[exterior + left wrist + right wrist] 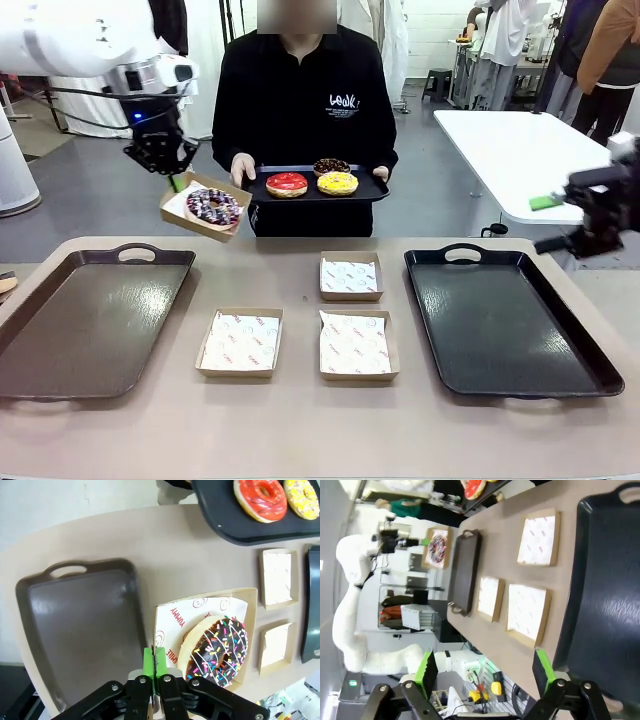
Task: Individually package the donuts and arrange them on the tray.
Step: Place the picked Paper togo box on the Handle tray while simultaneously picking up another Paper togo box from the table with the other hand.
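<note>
While my left gripper [155, 662] pinches the rim of the cardboard box [172, 615] carrying the dark sprinkled donut [217, 652] aloft near the left tray [80, 630], I'd level it before lowering; right gripper [485, 671] moves, jaws spread.

Left tray [90, 320] surface free; right tray [505, 325] free; three boxes [350, 277] occupy centre.

Right gripper [485, 669] has its green pads spread wide; black tray [605, 590] lies beside three paper-lined boxes [527, 612]; beyond a brown tray [465, 570], a sprinkled donut [438, 548] sits in a raised box [439, 530]
</note>
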You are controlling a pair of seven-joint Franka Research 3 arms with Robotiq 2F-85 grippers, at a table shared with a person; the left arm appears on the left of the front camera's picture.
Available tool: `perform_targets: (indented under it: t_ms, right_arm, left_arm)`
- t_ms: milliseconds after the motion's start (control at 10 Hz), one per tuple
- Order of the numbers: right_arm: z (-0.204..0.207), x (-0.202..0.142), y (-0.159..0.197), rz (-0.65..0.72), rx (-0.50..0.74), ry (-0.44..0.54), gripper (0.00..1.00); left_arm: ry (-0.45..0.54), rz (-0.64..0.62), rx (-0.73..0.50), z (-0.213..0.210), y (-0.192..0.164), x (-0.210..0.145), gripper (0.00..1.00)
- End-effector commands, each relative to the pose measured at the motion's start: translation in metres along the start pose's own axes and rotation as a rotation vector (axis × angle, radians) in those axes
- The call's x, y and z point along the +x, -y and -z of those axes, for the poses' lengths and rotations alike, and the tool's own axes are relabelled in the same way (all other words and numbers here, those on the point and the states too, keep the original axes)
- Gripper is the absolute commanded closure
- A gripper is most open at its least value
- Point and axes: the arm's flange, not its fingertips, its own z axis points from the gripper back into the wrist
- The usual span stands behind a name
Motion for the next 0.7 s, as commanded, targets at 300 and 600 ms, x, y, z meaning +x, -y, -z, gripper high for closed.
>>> perform_targets:
  t_ms: [300,600]
  right_arm:
    - [0.102,0.06,-0.029,-0.03,-0.37,0.016,0.0]
    - [0.148,0.055,-0.035,-0.057,-0.463,0.001,0.0]
  left_arm:
    - [-0.015,-0.061,-0.022,0.026,-0.069,-0.039,0.99]
    - [-0.016,-0.09,-0.009,0.044,-0.093,-0.045,0.99]
